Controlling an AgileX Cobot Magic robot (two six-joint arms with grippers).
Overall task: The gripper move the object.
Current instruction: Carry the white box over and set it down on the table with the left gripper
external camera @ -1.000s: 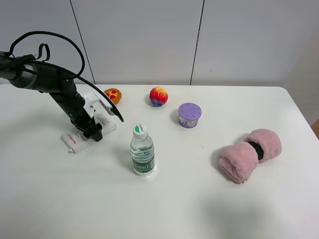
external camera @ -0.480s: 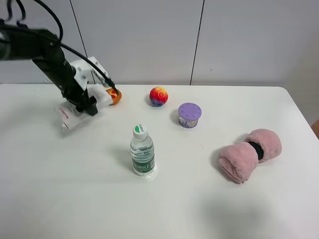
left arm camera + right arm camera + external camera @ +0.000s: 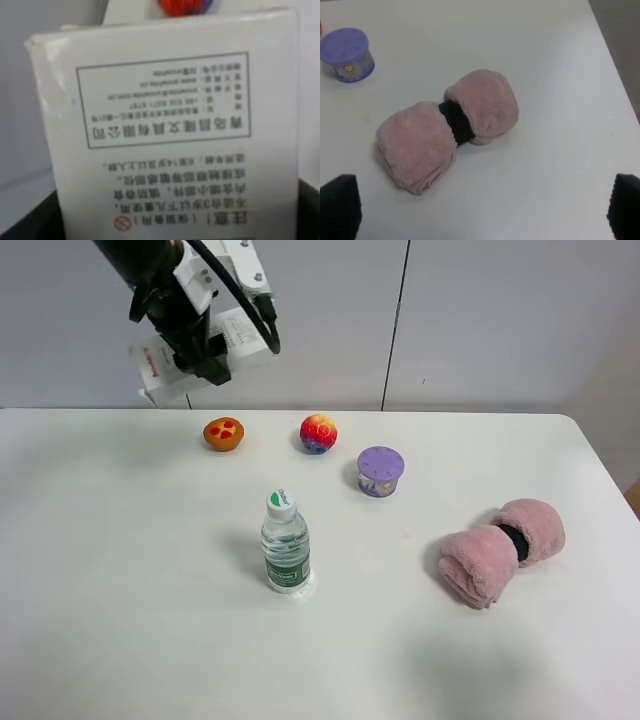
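- Left gripper point(image 3: 203, 348), black jaws on a white wrist block, clamped on the flat, long white cardboard box point(image 3: 156, 374).
- Box held in the air, off the white table point(image 3: 120, 620), at far left; small black printed text and a red mark visible.
- Right gripper point(image 3: 481, 207): jaws spread wide, empty, well short of the pink plush roll point(image 3: 447, 127).

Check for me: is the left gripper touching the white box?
Touching. The exterior high view shows the left gripper clamped on the white box, which hangs clear above the table.
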